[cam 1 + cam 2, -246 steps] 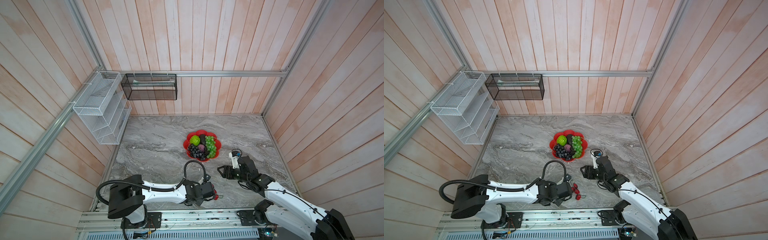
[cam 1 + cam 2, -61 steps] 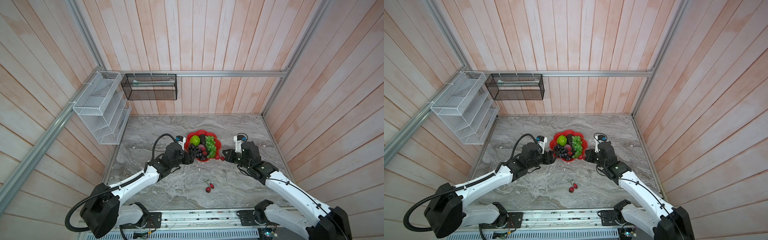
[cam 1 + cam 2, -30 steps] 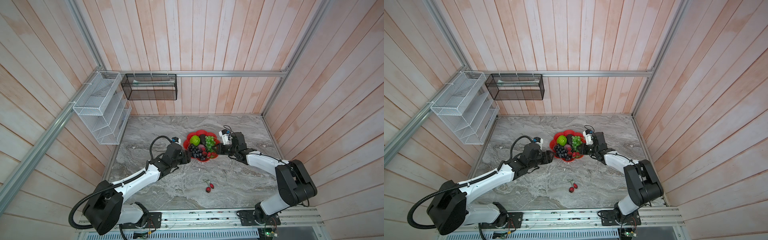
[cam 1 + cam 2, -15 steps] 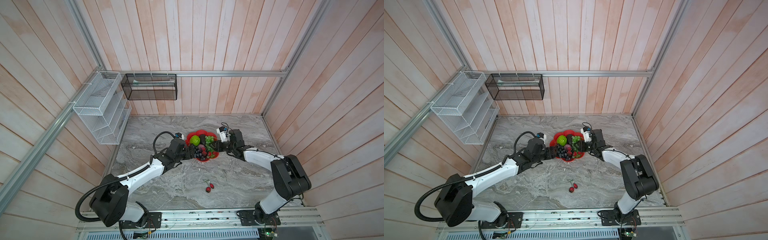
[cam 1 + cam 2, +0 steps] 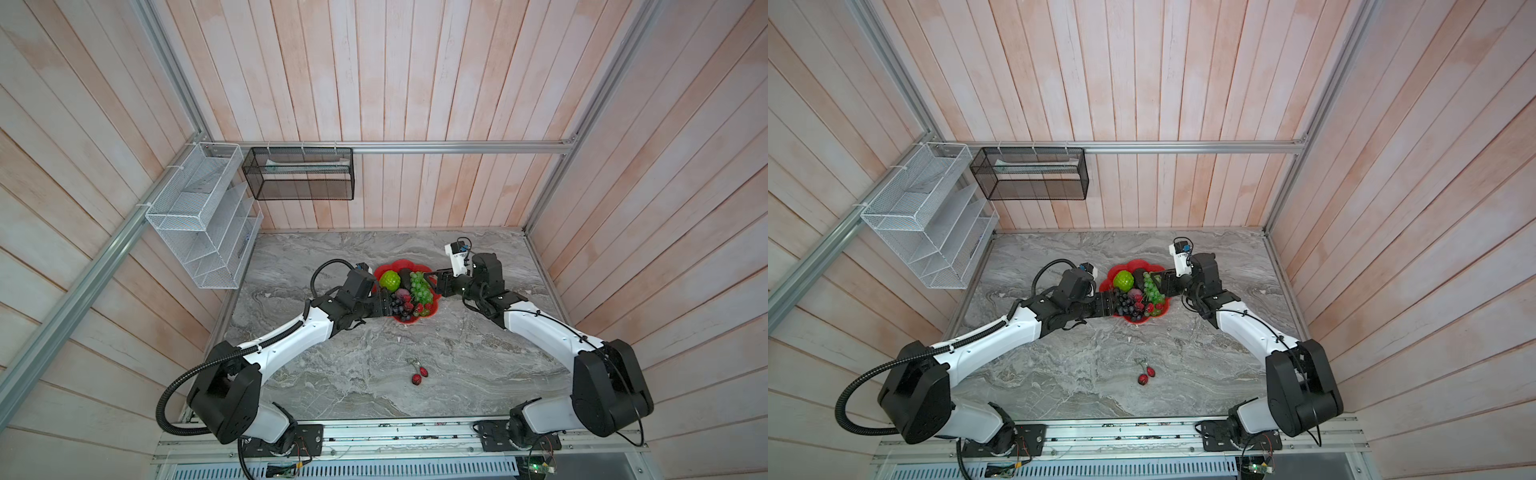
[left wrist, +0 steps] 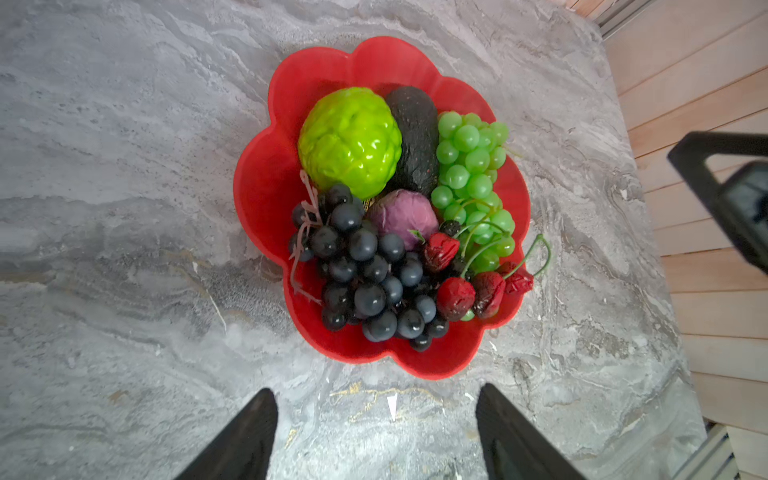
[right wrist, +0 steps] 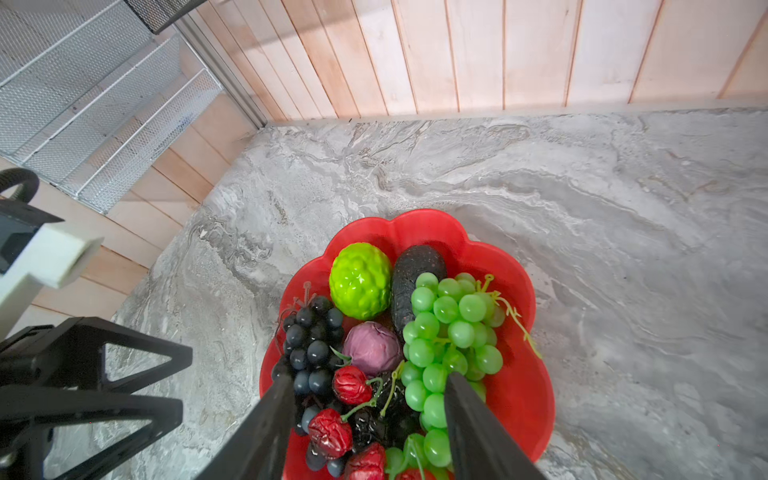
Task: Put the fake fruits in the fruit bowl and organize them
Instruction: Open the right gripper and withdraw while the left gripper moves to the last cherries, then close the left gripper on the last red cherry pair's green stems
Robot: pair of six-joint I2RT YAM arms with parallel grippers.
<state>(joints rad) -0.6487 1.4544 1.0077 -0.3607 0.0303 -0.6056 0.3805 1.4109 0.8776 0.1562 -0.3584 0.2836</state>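
Note:
The red flower-shaped fruit bowl [image 5: 405, 265] [image 5: 1138, 264] [image 6: 374, 50] [image 7: 415, 220] holds a lime-green ball [image 6: 349, 141] [image 7: 360, 280], a black oval [image 6: 413, 137], green grapes [image 6: 471, 174] [image 7: 449, 332], dark grapes [image 6: 361, 270], a purple-pink ball [image 6: 403, 214] and red stemmed fruits [image 6: 457, 291] [image 7: 351, 384]. One pair of red stemmed fruits [image 5: 419, 375] [image 5: 1146, 375] lies on the table in front. My left gripper [image 5: 386, 305] [image 6: 376, 395] is open and empty at the bowl's left edge. My right gripper [image 5: 436, 284] [image 7: 370, 378] hangs open over the red fruits and a black berry [image 7: 390, 399].
A white wire basket [image 5: 199, 220] hangs on the left wall and a black mesh basket [image 5: 299, 174] on the back wall. Wooden walls close the grey marble table [image 5: 374, 353] on three sides. A metal rail [image 5: 374, 432] runs along the front.
My right gripper has moved in over the bowl's right side and its jaws are a little less open than before. The left gripper has edged closer to the bowl.

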